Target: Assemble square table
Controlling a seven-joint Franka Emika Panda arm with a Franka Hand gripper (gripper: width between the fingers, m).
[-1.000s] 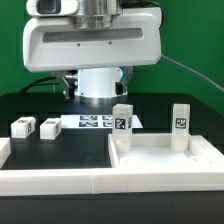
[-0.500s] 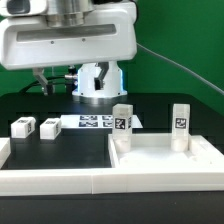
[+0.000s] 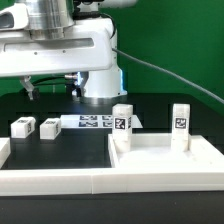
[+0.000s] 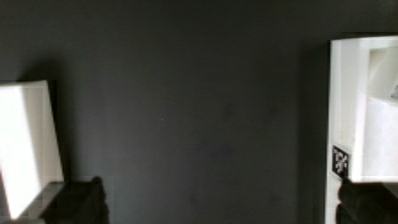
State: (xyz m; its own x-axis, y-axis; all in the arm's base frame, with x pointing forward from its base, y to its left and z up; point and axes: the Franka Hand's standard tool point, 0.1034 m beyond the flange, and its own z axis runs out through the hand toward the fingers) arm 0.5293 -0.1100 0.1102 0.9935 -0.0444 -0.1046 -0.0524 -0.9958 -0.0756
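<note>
The white square tabletop [image 3: 165, 160] lies at the exterior view's right with two tagged legs [image 3: 122, 126] [image 3: 181, 124] standing upright on it. Two loose white legs [image 3: 22, 126] [image 3: 50, 127] lie on the black table at the left. My gripper [image 3: 52, 92] hangs above and behind them, open and empty. In the wrist view the gripper [image 4: 222, 215] shows only its dark fingertips [image 4: 80, 203]. Between them is bare black table, with a white block [image 4: 22, 140] on one side and a tagged white block [image 4: 365, 110] on the other.
The marker board [image 3: 95, 122] lies flat to the right of the loose legs. A long white border wall [image 3: 50, 180] runs along the front and left. The arm's large white body fills the top of the exterior view.
The arm has swung steadily toward the exterior view's left, from above the marker board to above the loose legs. The parts have not moved.
</note>
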